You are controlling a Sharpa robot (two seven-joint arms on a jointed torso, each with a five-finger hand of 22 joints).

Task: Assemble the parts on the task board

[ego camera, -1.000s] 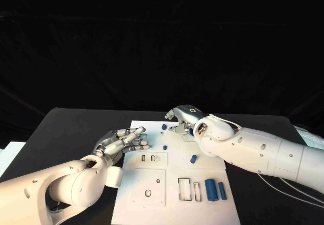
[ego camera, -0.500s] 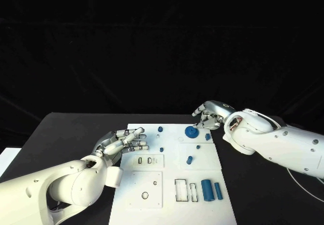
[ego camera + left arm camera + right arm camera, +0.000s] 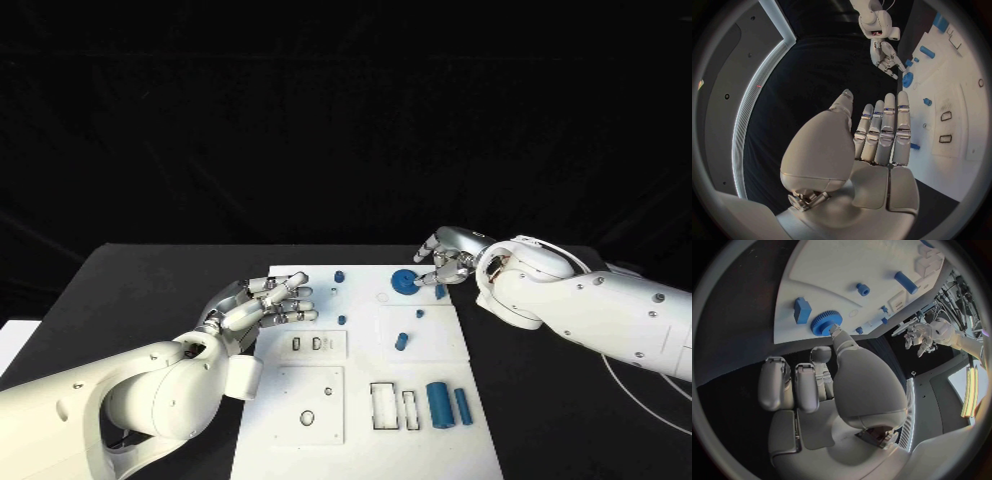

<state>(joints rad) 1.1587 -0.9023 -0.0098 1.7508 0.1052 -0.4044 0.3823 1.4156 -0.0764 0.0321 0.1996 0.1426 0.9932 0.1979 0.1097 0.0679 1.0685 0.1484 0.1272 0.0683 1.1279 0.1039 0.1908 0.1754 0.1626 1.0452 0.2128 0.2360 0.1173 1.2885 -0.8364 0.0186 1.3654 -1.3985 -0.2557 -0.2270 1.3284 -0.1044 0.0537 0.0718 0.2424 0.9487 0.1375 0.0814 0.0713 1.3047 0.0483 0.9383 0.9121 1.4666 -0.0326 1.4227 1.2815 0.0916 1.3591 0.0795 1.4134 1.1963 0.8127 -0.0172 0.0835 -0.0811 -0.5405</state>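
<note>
light: bright on board, dark surround | wrist views: fisheye-bent edges

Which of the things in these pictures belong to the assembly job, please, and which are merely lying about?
Belonging to the job:
- white flat task board
- round blue toothed gear, touched by the right hand's fingers
- small blue block
- two blue cylinders lying side by side
- short blue peg
- left hand, open, fingers straight

Just lying about:
- black table

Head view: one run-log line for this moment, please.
right hand: fingertip on blue gear | left hand: open, at task board left edge | gear: on board
</note>
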